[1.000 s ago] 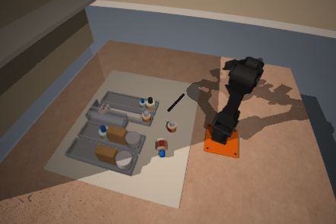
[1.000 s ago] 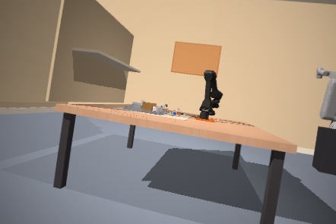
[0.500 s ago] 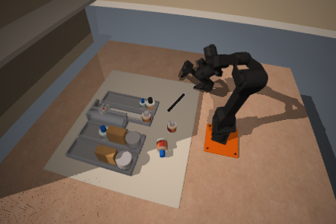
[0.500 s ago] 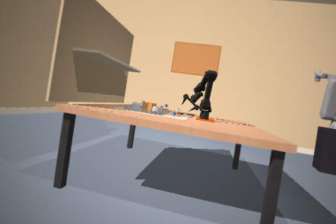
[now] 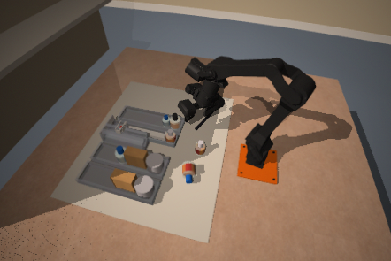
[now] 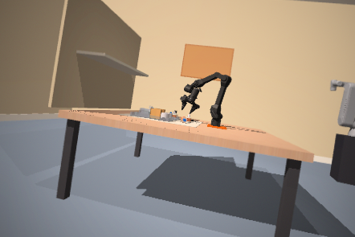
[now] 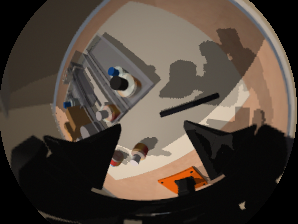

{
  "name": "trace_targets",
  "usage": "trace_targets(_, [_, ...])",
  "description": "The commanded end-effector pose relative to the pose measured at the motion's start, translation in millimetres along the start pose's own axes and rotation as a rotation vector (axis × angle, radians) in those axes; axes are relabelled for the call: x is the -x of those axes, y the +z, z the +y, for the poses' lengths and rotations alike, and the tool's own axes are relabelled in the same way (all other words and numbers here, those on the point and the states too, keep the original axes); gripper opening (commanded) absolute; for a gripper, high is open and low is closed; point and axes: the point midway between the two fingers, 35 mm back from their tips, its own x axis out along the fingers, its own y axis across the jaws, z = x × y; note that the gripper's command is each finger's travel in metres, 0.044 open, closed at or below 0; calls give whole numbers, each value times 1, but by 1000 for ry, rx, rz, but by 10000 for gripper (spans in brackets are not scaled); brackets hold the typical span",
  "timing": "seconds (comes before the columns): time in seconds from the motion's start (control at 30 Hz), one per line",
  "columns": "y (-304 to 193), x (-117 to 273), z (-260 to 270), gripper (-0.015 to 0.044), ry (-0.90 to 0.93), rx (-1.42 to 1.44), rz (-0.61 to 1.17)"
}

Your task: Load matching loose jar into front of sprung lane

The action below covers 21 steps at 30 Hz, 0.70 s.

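Observation:
The sprung lane (image 5: 160,142) holds one upright jar (image 5: 171,136) (image 7: 109,112) with a whitish cap and a red-brown and white label, near its front end. A loose jar (image 5: 200,148) (image 7: 140,150) with the same kind of cap and label stands upright on the mat in front of the lanes. Another loose jar (image 5: 188,170) (image 7: 116,159), red-orange with a blue cap, lies on its side nearby. My gripper (image 5: 197,116) (image 6: 188,111) (image 7: 153,125) is open and empty, high above the mat, on the far side of the standing loose jar. The pusher plate is too small to make out clearly.
A black bar (image 5: 203,120) (image 7: 190,105) lies below the gripper. The neighbouring far lane holds a black-capped jar (image 5: 174,120) (image 7: 121,85) and a blue-capped jar (image 5: 165,119). The two near lanes hold brown boxes (image 5: 135,157) (image 5: 124,180), whitish round tubs (image 5: 155,162) (image 5: 143,186) and a blue-capped jar (image 5: 119,153).

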Motion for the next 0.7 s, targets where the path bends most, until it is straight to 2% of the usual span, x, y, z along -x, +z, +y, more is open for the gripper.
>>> trace_targets(0.0, [-28,6,28,440,-59,230,88])
trace_targets(0.27, [-87,30,61,440,-177,715,240])
trace_targets(0.5, [-88,29,61,440,-180,726,243])
trace_targets(0.67, [-92,0,53,440,-180,726,243])
